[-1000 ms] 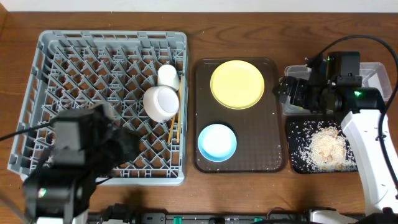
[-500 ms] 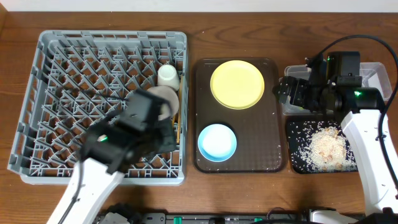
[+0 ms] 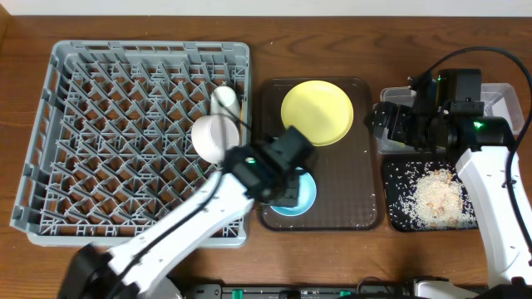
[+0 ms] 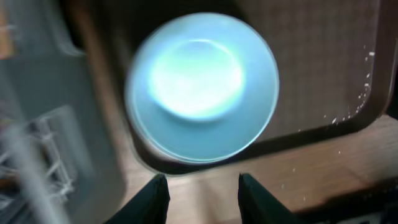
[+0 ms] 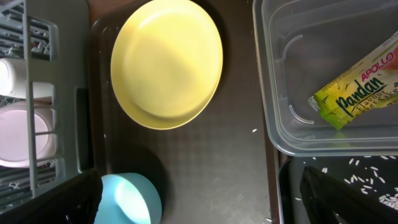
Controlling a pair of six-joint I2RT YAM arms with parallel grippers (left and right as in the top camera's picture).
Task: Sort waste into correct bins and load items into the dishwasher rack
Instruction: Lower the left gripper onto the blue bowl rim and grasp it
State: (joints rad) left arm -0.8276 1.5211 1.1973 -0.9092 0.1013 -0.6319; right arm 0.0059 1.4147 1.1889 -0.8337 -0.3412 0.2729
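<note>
My left gripper (image 3: 287, 191) hangs open and empty over the near edge of the light-blue bowl (image 3: 307, 195). In the left wrist view (image 4: 204, 194) the bowl (image 4: 202, 87) lies just ahead of the fingertips. The yellow plate (image 3: 317, 113) lies behind the bowl on the same tray. The white bowl (image 3: 212, 137) and cream cup (image 3: 224, 100) sit in the grey rack (image 3: 125, 50). The chopsticks (image 3: 241, 120) are mostly hidden under my left arm. My right gripper (image 3: 381, 120) is wide open and empty (image 5: 205, 208), high above the left edge of the clear tub (image 3: 507, 95). The wrapper (image 5: 357, 81) lies in the tub. No tissue shows.
The plate and blue bowl rest on the dark brown serving tray (image 3: 357, 199). The black tray (image 3: 399, 208) at the front right holds a heap of white crumbs (image 3: 436, 195). A few crumbs lie scattered on the brown tray's near corner (image 4: 348, 112).
My left arm has swung right, from over the rack's front to over the light-blue bowl. The right arm has not moved.
</note>
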